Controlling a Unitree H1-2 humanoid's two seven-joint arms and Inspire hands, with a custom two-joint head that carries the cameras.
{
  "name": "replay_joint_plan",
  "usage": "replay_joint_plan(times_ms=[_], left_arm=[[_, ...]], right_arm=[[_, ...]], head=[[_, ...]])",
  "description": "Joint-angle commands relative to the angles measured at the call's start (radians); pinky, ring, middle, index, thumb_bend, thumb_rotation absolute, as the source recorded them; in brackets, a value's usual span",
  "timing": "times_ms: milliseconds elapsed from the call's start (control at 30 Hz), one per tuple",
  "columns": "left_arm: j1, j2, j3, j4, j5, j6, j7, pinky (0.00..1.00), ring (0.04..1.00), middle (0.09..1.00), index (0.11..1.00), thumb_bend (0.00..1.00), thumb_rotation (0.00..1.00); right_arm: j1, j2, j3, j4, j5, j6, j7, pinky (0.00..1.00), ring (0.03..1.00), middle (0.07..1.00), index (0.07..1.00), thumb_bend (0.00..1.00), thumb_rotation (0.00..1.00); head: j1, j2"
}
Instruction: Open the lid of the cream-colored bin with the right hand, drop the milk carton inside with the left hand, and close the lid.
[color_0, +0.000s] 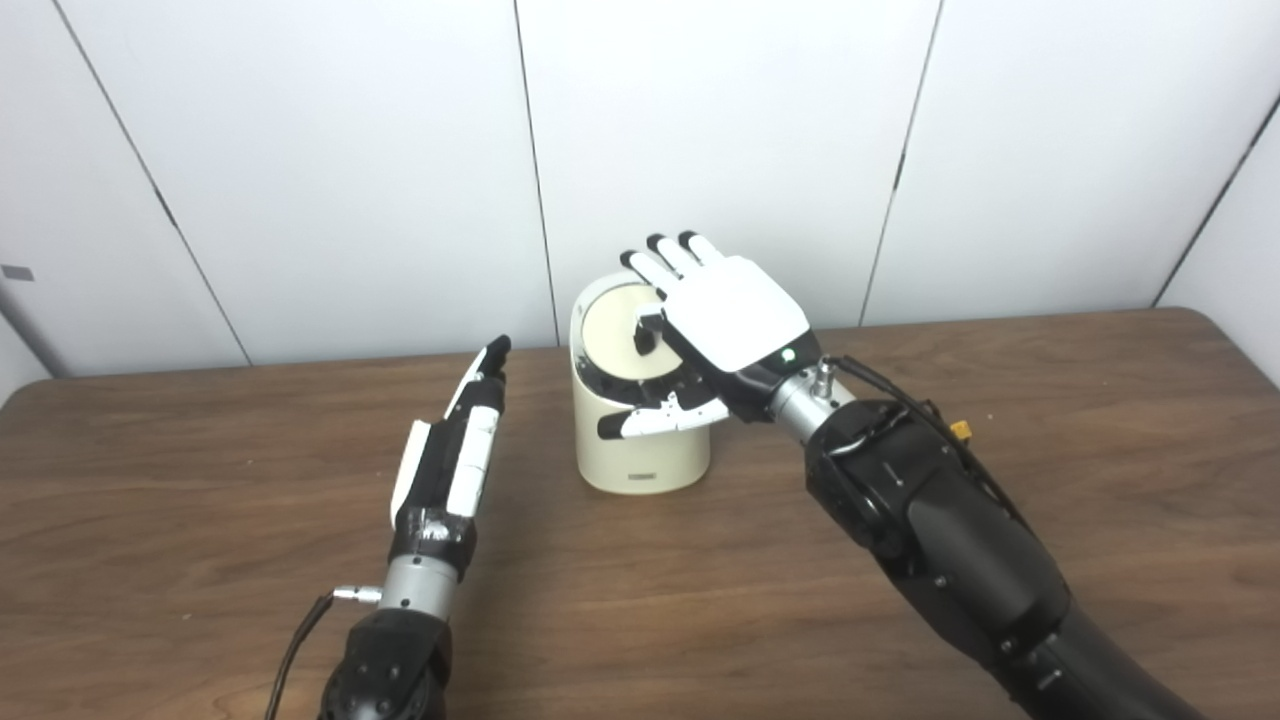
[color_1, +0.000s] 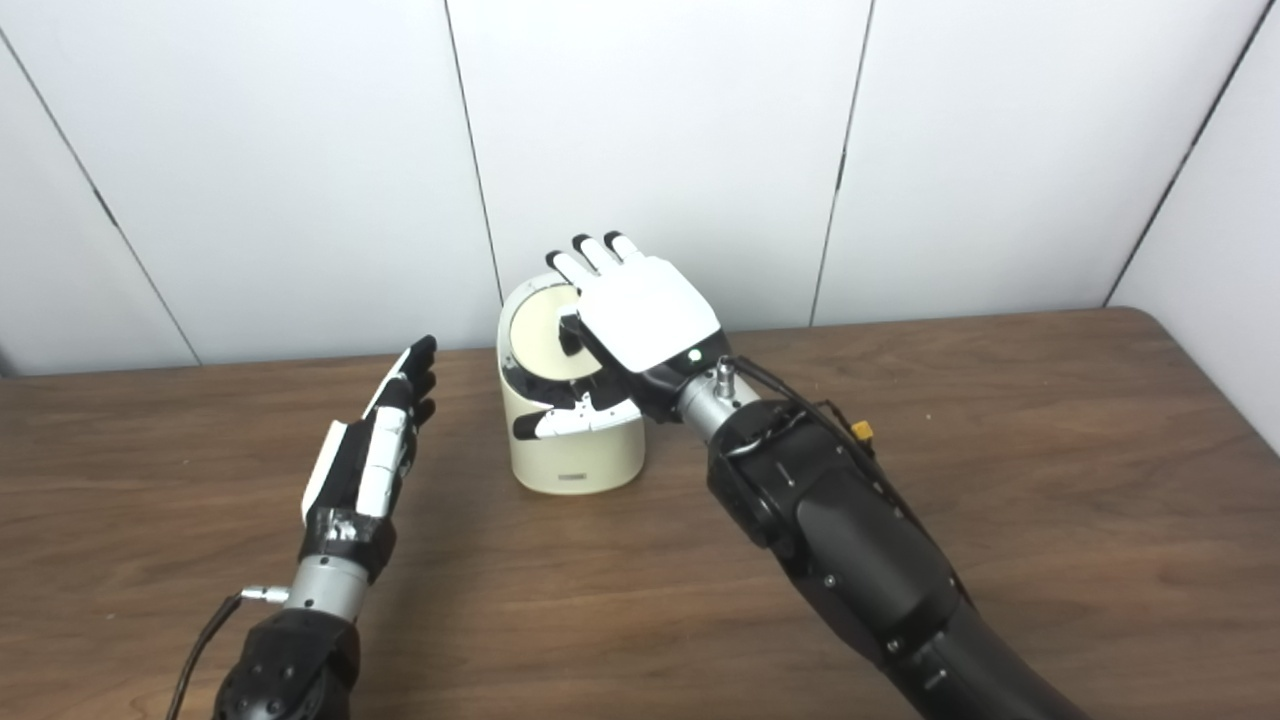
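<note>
Brown wood-grain table (color_0: 1050, 420) w/ white panelled wall (color_0: 720, 130) behind (dark seams btwn panels).

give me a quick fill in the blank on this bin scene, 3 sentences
1. The right hand is over the ____ of the cream bin.
2. The left hand holds ____.
3. The bin stands on a ____ table.

Missing words: lid; nothing; wooden
</note>
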Motion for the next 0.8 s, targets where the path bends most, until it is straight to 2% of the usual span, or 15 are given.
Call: replay_joint_plan(times_ms=[0,133,233,367,567,700,767], left_arm=[[-0.038,-0.003,0.0,-0.03,0.008,-0.018,0.006,1.0,1.0,1.0,1.0,0.78,1.0],[-0.039,-0.004,0.002,-0.028,0.006,-0.017,0.007,1.0,1.0,1.0,1.0,0.78,1.0],[-0.039,-0.004,0.0,-0.028,0.012,-0.017,0.009,1.0,1.0,1.0,1.0,0.78,1.0],[-0.038,-0.006,-0.001,-0.032,0.02,-0.014,0.014,1.0,1.0,1.0,1.0,0.78,1.0],[-0.038,-0.007,0.005,-0.027,0.01,-0.012,0.007,1.0,1.0,1.0,1.0,0.77,1.0],[-0.04,-0.002,0.004,-0.015,0.016,-0.027,0.006,1.0,1.0,1.0,1.0,0.79,1.0],[-0.04,-0.001,0.004,-0.013,0.018,-0.032,0.007,1.0,1.0,1.0,1.0,0.8,1.0]], right_arm=[[0.033,-0.016,0.036,0.049,-0.002,-0.009,0.129,1.0,1.0,0.959,0.582,0.6,1.0],[0.037,-0.014,0.036,0.043,-0.001,-0.009,0.135,1.0,1.0,0.96,0.589,0.6,1.0],[0.041,-0.011,0.015,0.025,0.02,-0.004,0.119,1.0,1.0,0.966,0.621,0.6,1.0],[0.053,0.004,-0.056,-0.034,0.072,0.01,0.05,1.0,1.0,0.953,0.636,0.6,1.0],[0.056,0.038,-0.155,-0.142,0.036,0.06,-0.029,1.0,1.0,0.932,0.732,0.56,1.0],[0.085,0.066,-0.218,-0.148,0.028,0.07,-0.126,1.0,1.0,0.949,0.801,0.53,1.0],[0.104,0.076,-0.243,-0.152,0.024,0.083,-0.146,1.0,1.0,0.964,0.826,0.52,1.0]], head=[[0.0,0.0],[0.0,-0.003],[0.004,-0.006],[0.006,-0.005],[0.003,-0.012],[0.003,-0.019],[0.004,-0.021]])
